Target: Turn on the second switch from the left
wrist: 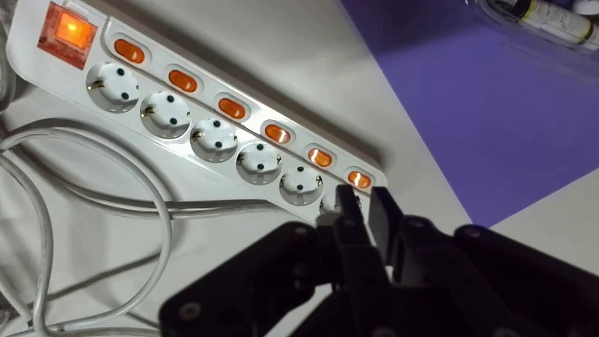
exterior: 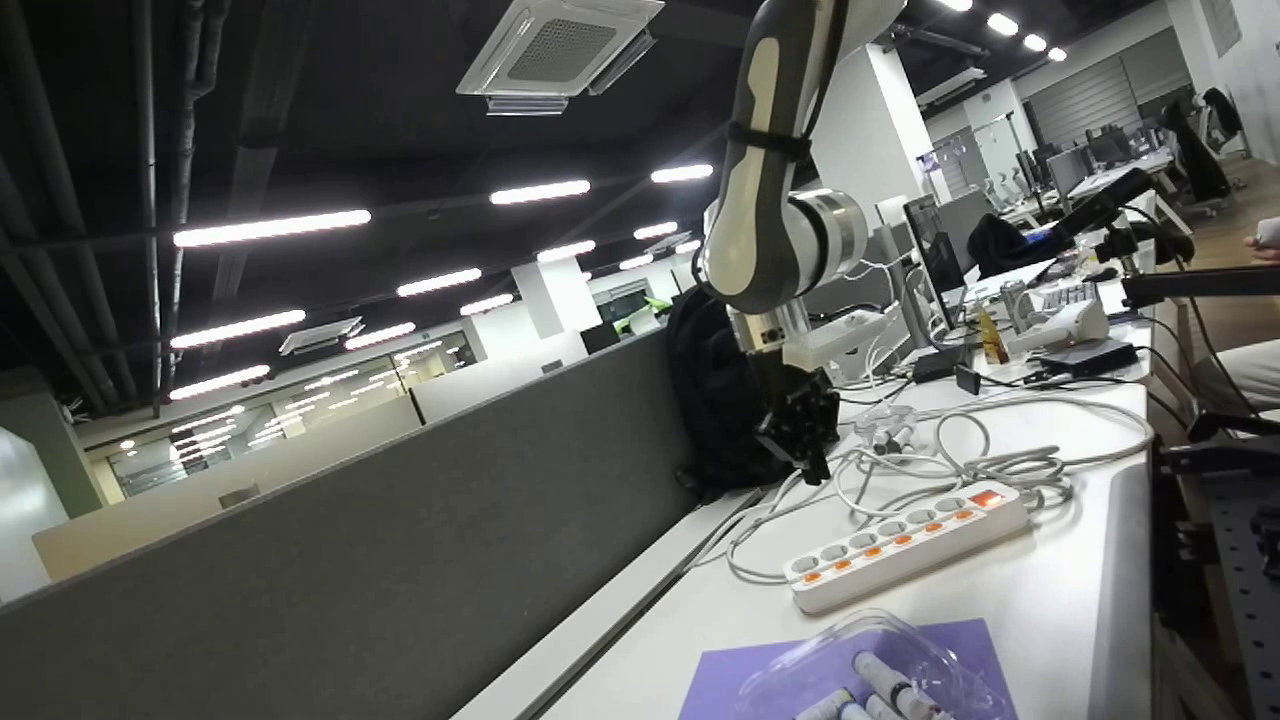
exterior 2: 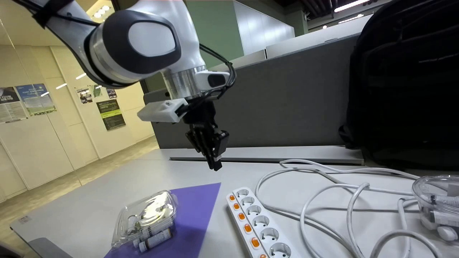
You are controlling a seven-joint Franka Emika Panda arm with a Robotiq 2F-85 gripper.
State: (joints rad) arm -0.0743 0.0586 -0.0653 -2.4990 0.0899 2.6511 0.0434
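A long white power strip (exterior: pixel 900 560) lies on the white table, also in an exterior view (exterior 2: pixel 239 224) and the wrist view (wrist: pixel 262 180). It has a row of small orange switches beside round sockets. Counted from the left in both exterior views, the second switch (exterior: pixel 842 564) is near the end away from the lit main switch (wrist: pixel 71 29); it also shows in an exterior view (exterior 2: pixel 236 206) and the wrist view (wrist: pixel 319 157). I cannot tell whether it is on. My gripper (wrist: pixel 362 188) is slightly open and empty, in the air above that end (exterior: pixel 815 475) (exterior 2: pixel 215 166), partly covering the last socket.
White cable (exterior: pixel 950 462) lies in loops beside the strip. A purple sheet (exterior 2: pixel 200 200) holds a clear container (exterior 2: pixel 143 218) with small bottles. Another clear tub (exterior 2: pixel 437 200) stands among the cables. A grey partition (exterior: pixel 400 560) and a black backpack (exterior 2: pixel 405 82) stand behind.
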